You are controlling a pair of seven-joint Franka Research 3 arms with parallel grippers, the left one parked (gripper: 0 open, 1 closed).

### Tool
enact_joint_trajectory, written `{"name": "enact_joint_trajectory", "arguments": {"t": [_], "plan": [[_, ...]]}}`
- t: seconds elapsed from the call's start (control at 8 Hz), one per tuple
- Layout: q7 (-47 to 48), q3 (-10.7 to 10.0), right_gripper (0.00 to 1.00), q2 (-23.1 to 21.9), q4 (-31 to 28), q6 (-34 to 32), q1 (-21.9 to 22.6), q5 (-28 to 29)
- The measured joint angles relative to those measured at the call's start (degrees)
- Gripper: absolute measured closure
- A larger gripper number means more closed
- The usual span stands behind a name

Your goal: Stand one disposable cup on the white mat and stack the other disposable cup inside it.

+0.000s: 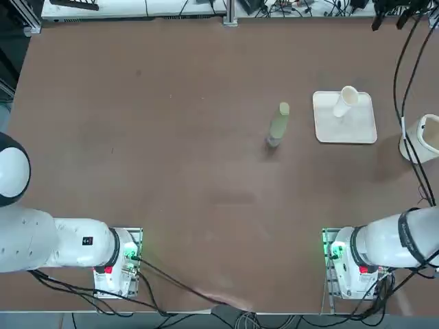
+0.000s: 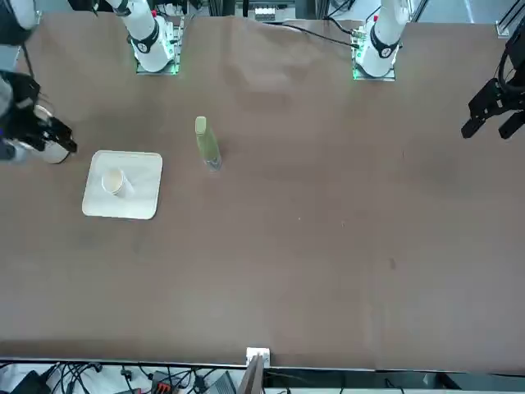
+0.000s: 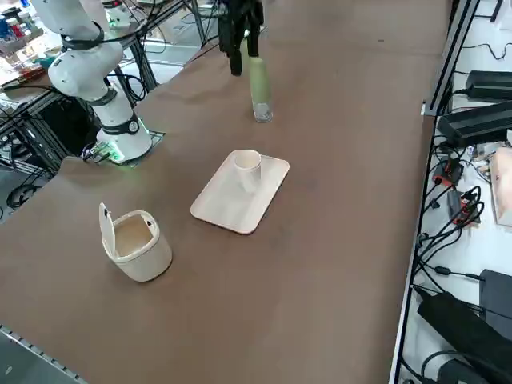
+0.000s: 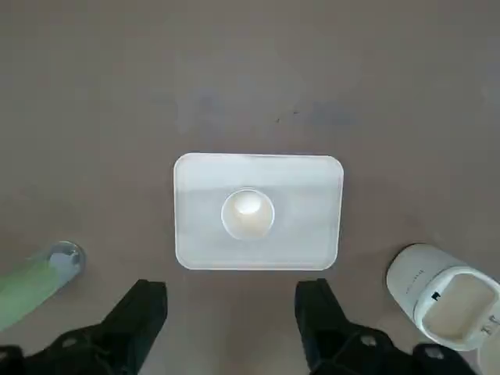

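A cream disposable cup (image 1: 346, 101) stands upright on the white mat (image 1: 360, 130) at the right of the table. Only this one cup shape shows; I cannot tell whether the other disposable cup sits inside it, and no separate cup is in view. In the wrist view the cup (image 4: 248, 213) is at the middle of the mat (image 4: 305, 187). My right gripper (image 4: 230, 293) hangs high above the mat's near side, open, with nothing between its black fingers (image 4: 144, 305). It is well clear of the cup.
A pale green bottle (image 1: 278, 125) stands left of the mat. A round cream container (image 1: 426, 137) with its flip lid up sits to the mat's right, near the table edge. Black cables (image 1: 405, 103) run past it.
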Motion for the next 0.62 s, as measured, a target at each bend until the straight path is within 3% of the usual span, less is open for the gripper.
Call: {"name": "enact_joint_trajectory", "arguments": {"t": [0.62], "plan": [[0.0, 0.1, 0.00, -1.4, 1.9, -2.3, -0.7, 1.2]]}}
